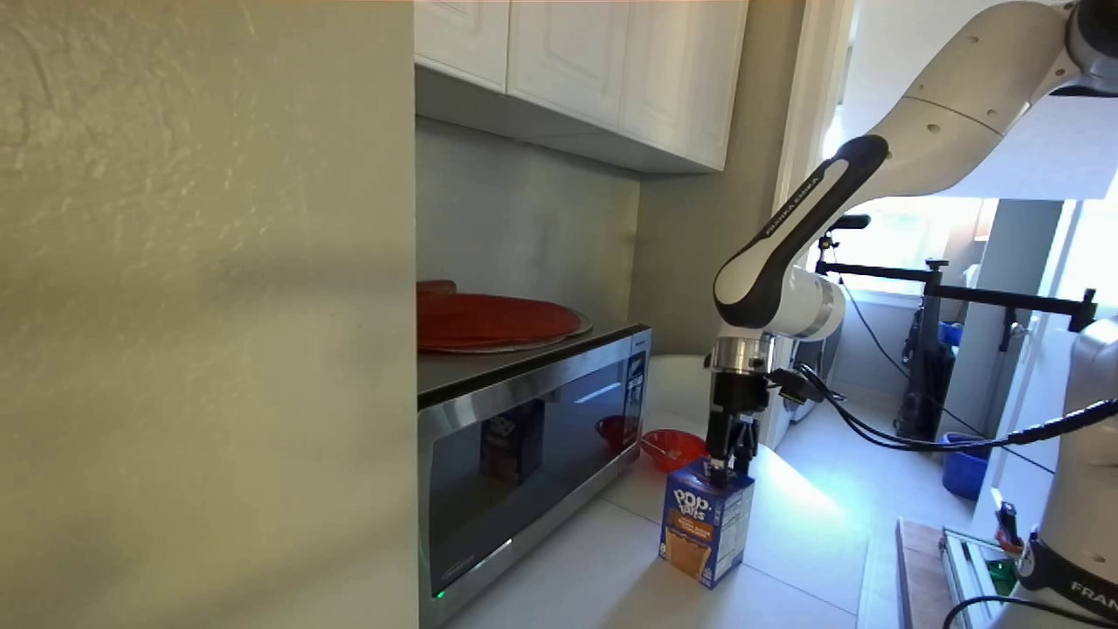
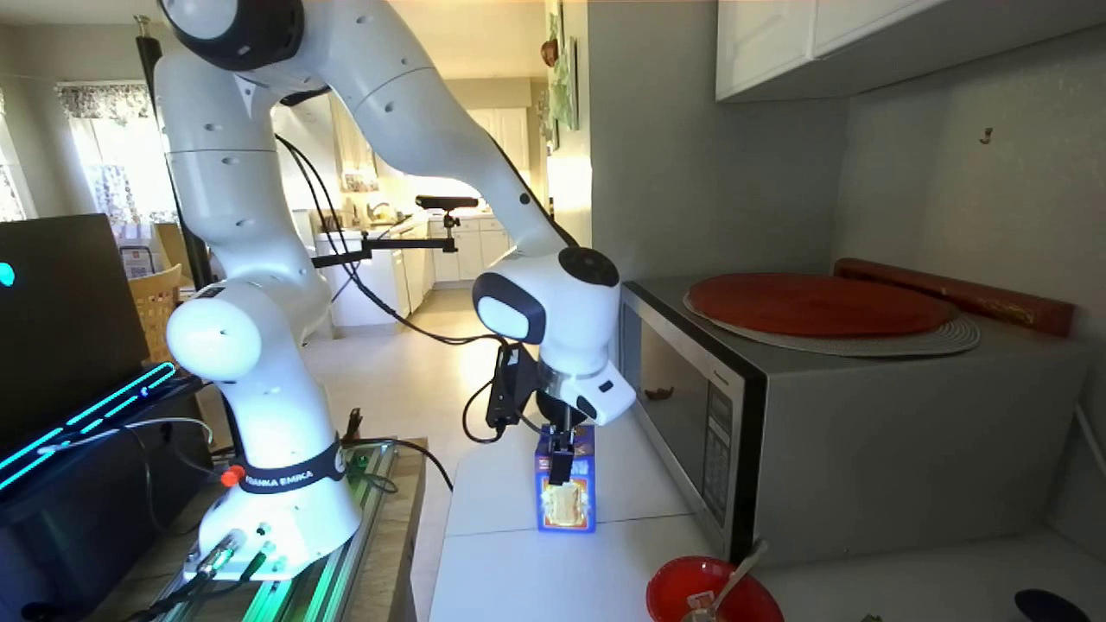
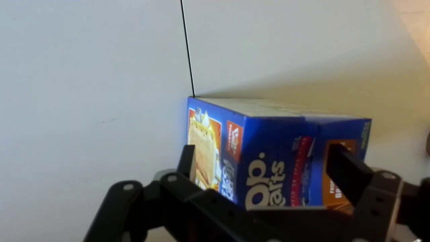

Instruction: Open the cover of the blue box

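The gripper point(image 3: 262, 158) hangs with fingers point(image 3: 185, 159) spread, nothing pinched, one seemingly over the cover point(image 3: 285, 148), the other just past the picture side of the blue box point(image 1: 707, 528); touching or not, I can't tell. The cover looks tucked flat, straight below, its seam point(image 3: 307, 163) running crosswise between them, so the lift likely starts there. The box stands upright on the tabletop point(image 2: 501, 574), between the microwave point(image 2: 907, 458) and the edge facing the robot's base point(image 2: 276, 510).

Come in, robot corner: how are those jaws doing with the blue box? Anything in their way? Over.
Jaws open at top of blue box; contact unclear. Box upright, cover looks shut. Red bowl and microwave nearby, apart from box, apparently not blocking.
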